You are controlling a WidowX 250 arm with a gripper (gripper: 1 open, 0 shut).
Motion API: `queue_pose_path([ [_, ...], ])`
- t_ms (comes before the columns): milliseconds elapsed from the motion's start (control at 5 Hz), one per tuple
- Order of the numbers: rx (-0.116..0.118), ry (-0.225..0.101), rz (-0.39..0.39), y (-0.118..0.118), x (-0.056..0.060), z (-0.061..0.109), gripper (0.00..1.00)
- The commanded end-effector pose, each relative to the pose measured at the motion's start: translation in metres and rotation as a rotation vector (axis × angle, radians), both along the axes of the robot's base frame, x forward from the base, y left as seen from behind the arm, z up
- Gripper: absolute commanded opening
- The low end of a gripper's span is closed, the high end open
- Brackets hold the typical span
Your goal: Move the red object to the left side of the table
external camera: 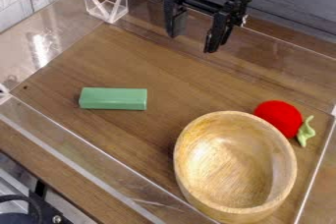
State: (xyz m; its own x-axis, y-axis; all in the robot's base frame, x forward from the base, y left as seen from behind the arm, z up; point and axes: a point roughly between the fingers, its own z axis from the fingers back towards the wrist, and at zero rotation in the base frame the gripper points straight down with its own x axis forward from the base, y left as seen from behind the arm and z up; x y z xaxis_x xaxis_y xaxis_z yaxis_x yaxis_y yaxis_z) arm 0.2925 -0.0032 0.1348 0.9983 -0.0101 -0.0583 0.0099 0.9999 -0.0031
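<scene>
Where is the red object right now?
In the camera view, the red object sits at the right side of the table, touching the wooden bowl's upper-right rim.

My pincer (195,33) hangs wide open over bare table (171,66) at the back. The middle is free to cross. 1 green block (113,98) lies on the left side. The big wooden bowl (237,161) sits right beside the red object (278,117), crowding it. Low clear walls (59,154) fence every edge.

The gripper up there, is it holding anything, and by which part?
Nothing. The gripper hangs open above the table, far from the red fruit.
</scene>
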Motion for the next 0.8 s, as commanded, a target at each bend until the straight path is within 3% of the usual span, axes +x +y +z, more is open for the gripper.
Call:
queue_pose_path([
  [0,-0.007,0.031,0.052,-0.006,-0.004,-0.011,1.0],
  [200,-0.022,0.049,0.154,-0.019,-0.004,-0.02,1.0],
  [400,-0.044,0.033,0.324,-0.048,0.003,-0.022,1.0],
  [600,-0.081,0.01,0.51,-0.082,0.015,-0.026,1.0],
])
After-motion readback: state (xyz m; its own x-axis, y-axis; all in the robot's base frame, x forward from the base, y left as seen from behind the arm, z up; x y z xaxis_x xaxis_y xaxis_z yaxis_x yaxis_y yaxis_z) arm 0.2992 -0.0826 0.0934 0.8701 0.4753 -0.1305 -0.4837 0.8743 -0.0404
